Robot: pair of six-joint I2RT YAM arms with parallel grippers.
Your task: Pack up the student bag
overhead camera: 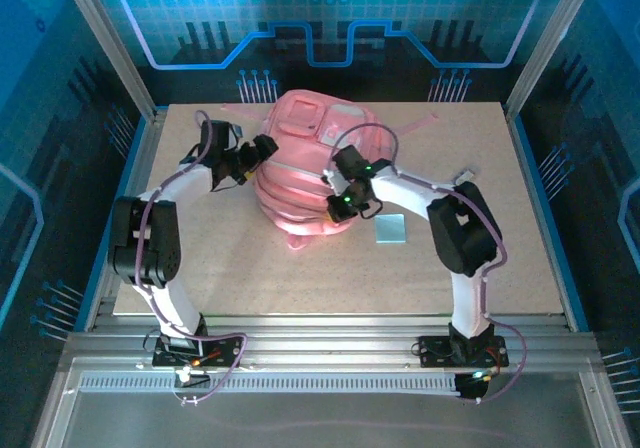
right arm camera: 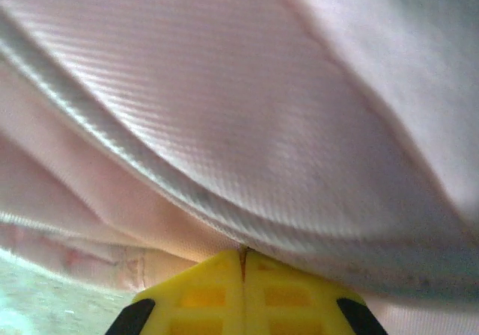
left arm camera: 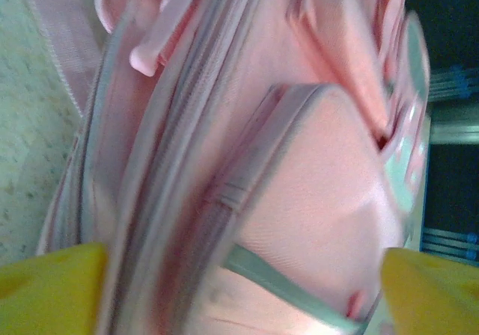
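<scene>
The student bag point(overhead camera: 310, 153), a big pink backpack with pale patches, lies in the middle of the table. My left gripper point(overhead camera: 264, 152) is at its left side, open. In the left wrist view its yellow fingertips point(left arm camera: 52, 286) stand wide apart, with the bag's zippered pocket point(left arm camera: 314, 200) between them. My right gripper point(overhead camera: 336, 198) is pressed against the bag's near right side. Its yellow fingers point(right arm camera: 202, 294) are closed together at a piped fold of the bag point(right arm camera: 224, 125), with a thin sliver of the bag pinched at the tips.
A small pale blue square point(overhead camera: 391, 230) lies flat on the table point(overhead camera: 250, 278) to the right of the bag, near the right arm. A pink strap point(overhead camera: 415, 125) trails from the bag toward the back right.
</scene>
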